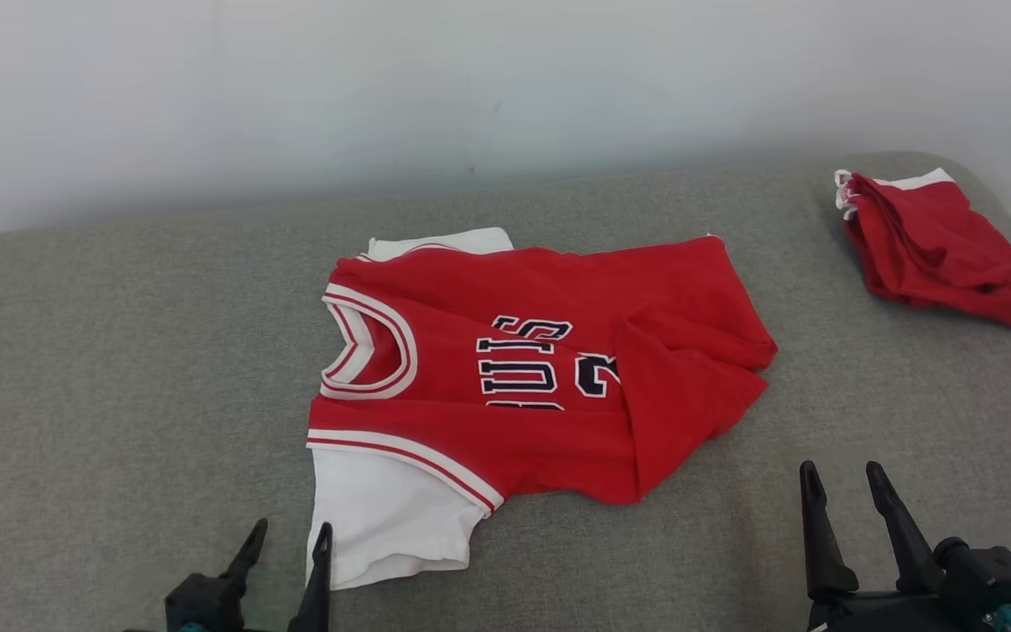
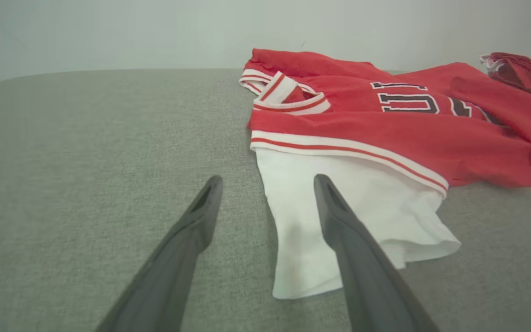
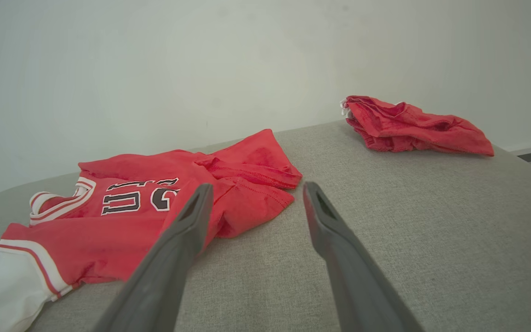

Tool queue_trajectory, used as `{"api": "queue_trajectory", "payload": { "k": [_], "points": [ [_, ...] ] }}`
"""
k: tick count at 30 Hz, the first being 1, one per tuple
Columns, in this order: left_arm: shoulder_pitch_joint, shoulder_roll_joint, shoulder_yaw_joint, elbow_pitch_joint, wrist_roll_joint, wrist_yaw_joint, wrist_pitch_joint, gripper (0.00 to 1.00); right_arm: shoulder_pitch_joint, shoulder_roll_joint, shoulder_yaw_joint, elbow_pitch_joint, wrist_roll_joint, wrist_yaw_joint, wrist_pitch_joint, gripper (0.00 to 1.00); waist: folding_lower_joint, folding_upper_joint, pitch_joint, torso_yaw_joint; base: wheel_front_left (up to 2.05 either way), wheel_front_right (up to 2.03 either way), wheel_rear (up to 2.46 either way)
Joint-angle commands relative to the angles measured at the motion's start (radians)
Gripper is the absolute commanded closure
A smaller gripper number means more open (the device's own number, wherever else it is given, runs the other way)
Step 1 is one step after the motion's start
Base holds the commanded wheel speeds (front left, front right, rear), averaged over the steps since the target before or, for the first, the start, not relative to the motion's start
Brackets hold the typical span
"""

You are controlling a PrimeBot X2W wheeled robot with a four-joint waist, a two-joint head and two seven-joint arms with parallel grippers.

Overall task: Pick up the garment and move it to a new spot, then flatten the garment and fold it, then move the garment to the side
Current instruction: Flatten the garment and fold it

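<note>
Garment (image 1: 541, 377), a red jersey, is lying rumpled mid-bench (image 1: 119, 369), collar facing the left edge, hem end doubling over on itself, one white sleeve (image 1: 383, 518) spilling toward the near edge. Left gripper (image 1: 293, 525) is sitting at the near edge, fingers apart and empty, one finger lining up over that sleeve, contact unclear; right gripper (image 1: 841, 467) is showing near-right, fingers also spread, clear of the cloth. A red bundle (image 1: 935, 246) is lying at the far right corner, well apart

red jersey (image 1: 541, 386) with white sleeves, navy lettering; grey surface (image 1: 119, 369)
</note>
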Motion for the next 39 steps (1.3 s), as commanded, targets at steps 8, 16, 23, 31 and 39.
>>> {"api": "queue_trajectory", "payload": {
  "k": [8, 16, 23, 31, 39],
  "points": [
    [-0.047, 0.008, -0.083, 0.155, -0.074, 0.001, -0.003, 0.00, -0.022, 0.005, 0.008, 0.029, 0.005, -0.003, -0.019, 0.00, 0.0000, 0.0000, 0.024, -0.026, 0.00, 0.00, 0.00],
    [-0.082, 0.003, -0.088, 0.170, -0.127, 0.001, -0.003, 1.00, -0.014, 0.006, -0.006, 0.033, -0.003, -0.003, -0.014, 0.00, 0.0000, 0.0000, 0.009, 0.027, 0.00, 0.00, 0.00],
    [-0.030, 0.017, -0.053, 0.112, -0.111, 0.005, -0.003, 1.00, 0.004, 0.003, -0.021, 0.041, 0.002, -0.003, -0.010, 0.00, 0.0000, 0.0000, -0.023, 0.109, 0.00, 0.00, 0.00],
    [0.093, 0.037, 0.012, 0.039, -0.119, 0.024, -0.003, 1.00, 0.019, -0.005, -0.042, 0.050, 0.008, -0.003, -0.003, 0.00, 0.0000, 0.0000, -0.039, 0.175, 0.00, 0.00, 0.00],
    [0.166, 0.008, 0.035, 0.015, -0.119, 0.032, -0.003, 0.56, 0.026, -0.012, -0.048, 0.064, 0.012, -0.003, 0.004, 0.00, 0.0000, 0.0000, -0.036, 0.185, 0.00, 0.00, 0.00]
  ]
}}
